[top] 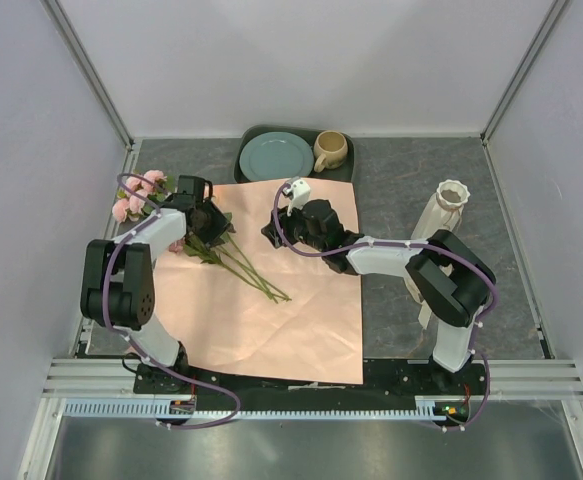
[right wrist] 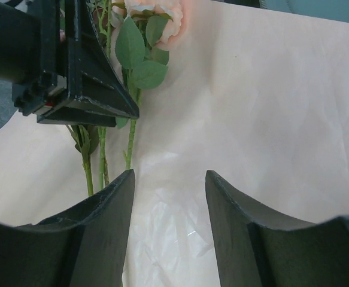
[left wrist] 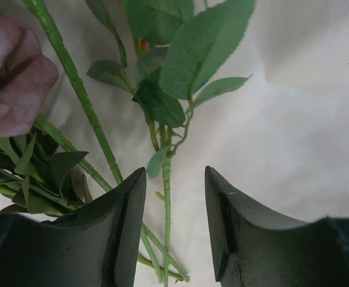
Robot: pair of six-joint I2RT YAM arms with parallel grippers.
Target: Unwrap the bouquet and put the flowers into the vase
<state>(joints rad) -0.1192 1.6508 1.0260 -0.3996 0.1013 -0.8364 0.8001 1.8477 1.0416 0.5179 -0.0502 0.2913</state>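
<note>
Grey stone-look table (top: 421,180), walled in by white panels. A big salmon-pink sheet of paper (top: 271,320) lies flat and unfolded across the left and middle, running to the near edge between the two arm bases.

Left arm (top: 121,280) is folded up and reaches to the paper's far-left corner. Right arm (top: 451,280) stretches left across the table, with its wrist over the paper's right edge.

Tall cream-white ribbed ceramic vase with scalloped rim (top: 449,200) stands upright on bare table at right, off the paper and just behind the right arm's elbow. No flowers in it.

Dark rectangular tray (top: 241,165) sits at the back, holding a teal round plate (top: 276,155) and a small tan mug (top: 329,150).

The long green-stemmed artificial roses (top: 141,195) lie loose at the paper's far-left corner. The pink blooms hang off the edge onto the table and the stems fan toward the paper's middle. Left wrist view shows a dusky mauve bloom (left wrist: 12,78) and serrated green leaves (left wrist: 192,48).

Left gripper (left wrist: 174,173) is down over the stems with fingers roughly half spread. They straddle one thin green stem (left wrist: 166,203) with a gap on both sides, so it isn't clamped.

Right gripper (right wrist: 169,173) is just beside the left one, over bare paper. Its fingers are also about half spread with nothing between them. A peach bloom (right wrist: 162,18) is ahead of it.
</note>
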